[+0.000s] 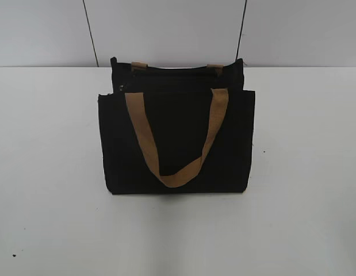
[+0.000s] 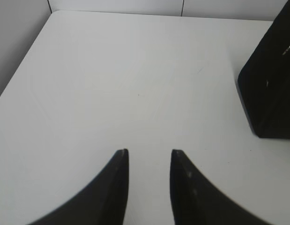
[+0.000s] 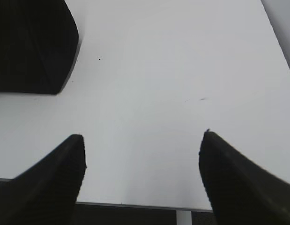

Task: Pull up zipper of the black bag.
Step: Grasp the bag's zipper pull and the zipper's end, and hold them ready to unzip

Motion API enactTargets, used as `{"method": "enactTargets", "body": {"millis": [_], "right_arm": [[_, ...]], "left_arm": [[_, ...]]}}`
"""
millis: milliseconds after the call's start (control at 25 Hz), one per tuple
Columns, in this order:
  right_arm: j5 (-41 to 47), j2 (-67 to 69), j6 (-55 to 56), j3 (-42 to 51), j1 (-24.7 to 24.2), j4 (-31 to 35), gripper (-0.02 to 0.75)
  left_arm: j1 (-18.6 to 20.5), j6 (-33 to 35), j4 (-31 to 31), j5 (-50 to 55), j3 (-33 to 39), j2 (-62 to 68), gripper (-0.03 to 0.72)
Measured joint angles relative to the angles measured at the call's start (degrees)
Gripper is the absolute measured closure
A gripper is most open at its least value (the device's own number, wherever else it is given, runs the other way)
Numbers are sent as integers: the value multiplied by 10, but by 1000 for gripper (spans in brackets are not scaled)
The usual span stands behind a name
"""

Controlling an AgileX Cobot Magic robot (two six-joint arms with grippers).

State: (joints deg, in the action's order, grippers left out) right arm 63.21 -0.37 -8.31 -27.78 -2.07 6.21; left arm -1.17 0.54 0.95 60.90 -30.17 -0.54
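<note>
We see a black bag (image 1: 176, 144) standing upright near the middle of a white counter (image 1: 304, 172), one tan handle (image 1: 178, 138) drooping down its front, with bare counter on both sides and in front. Our left claw (image 2: 149, 161) hovers over the counter left of the bag, fingers a little apart, gripping nothing. Our right claw (image 3: 142, 150), spread wide, hangs at the counter's near edge; we cannot make out the zipper.
</note>
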Motion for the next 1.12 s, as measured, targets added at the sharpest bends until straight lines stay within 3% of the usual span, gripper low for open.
{"method": "enactTargets", "body": {"millis": [1120], "right_arm": [[0,0,0,0,0,0,160]], "left_arm": [[0,0,0,-1,0,0,443]]}}
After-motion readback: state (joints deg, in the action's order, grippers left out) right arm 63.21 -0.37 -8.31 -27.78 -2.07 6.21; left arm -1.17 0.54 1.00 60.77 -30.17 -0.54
